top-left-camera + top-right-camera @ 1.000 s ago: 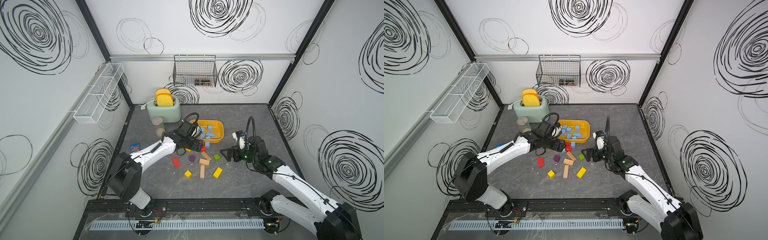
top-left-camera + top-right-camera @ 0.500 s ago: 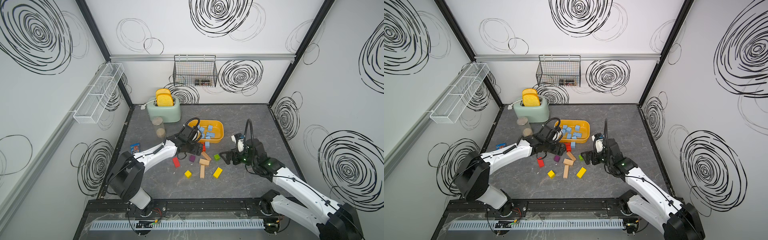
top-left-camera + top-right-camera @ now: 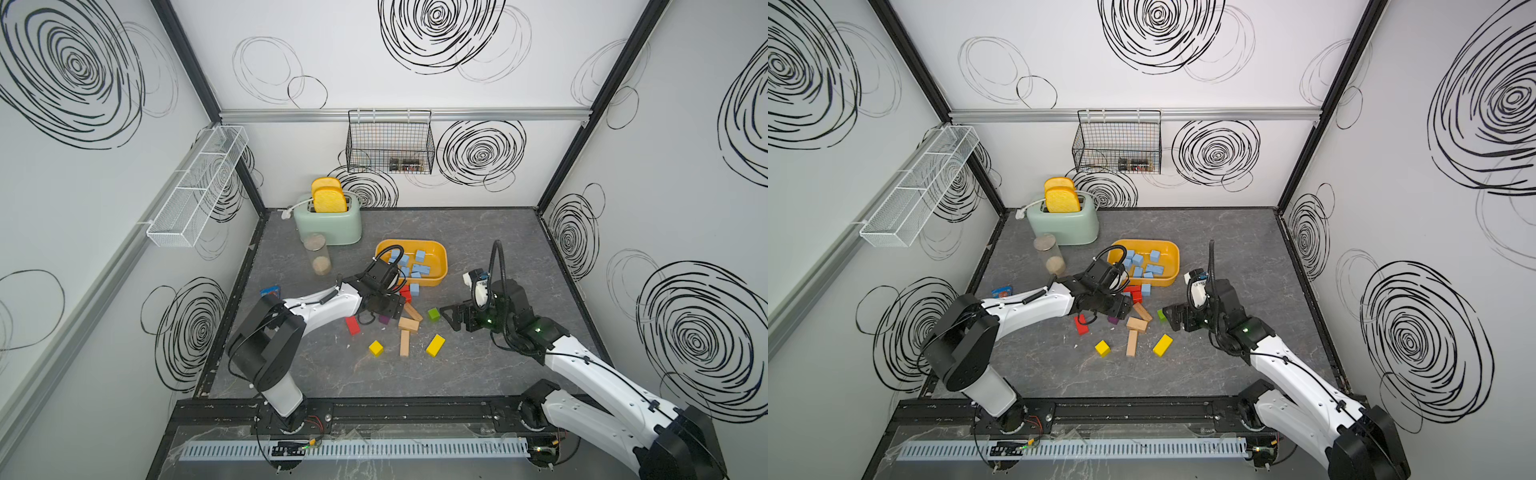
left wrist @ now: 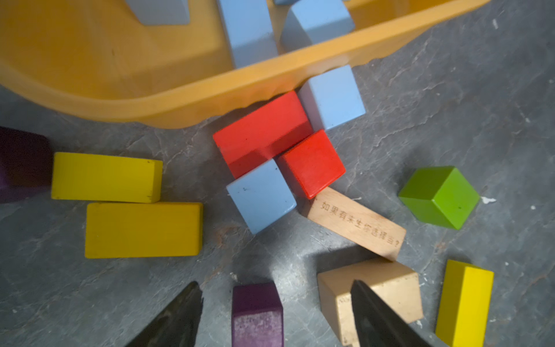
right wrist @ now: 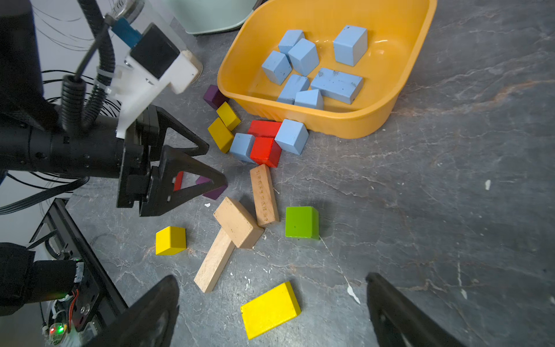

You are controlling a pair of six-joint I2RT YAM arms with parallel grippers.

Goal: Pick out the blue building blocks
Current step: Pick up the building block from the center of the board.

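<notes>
Most pale blue wooden blocks (image 5: pixel 303 57) fill the yellow plastic tub (image 5: pixel 345 127); two sit on its near side. Our left gripper (image 4: pixel 275 285) and right gripper (image 5: pixel 271 278) gape, empty; next, we judge, left reaches farther.

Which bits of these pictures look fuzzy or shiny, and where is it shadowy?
Left wrist view: the orange bin looks fuzzy, and a shadow lies on the floor near the left gripper. Right wrist view: the blue building blocks look sharp; a glare spot shines inside the bin. Both top views: the wide lens makes the corner post lean outward.
</notes>
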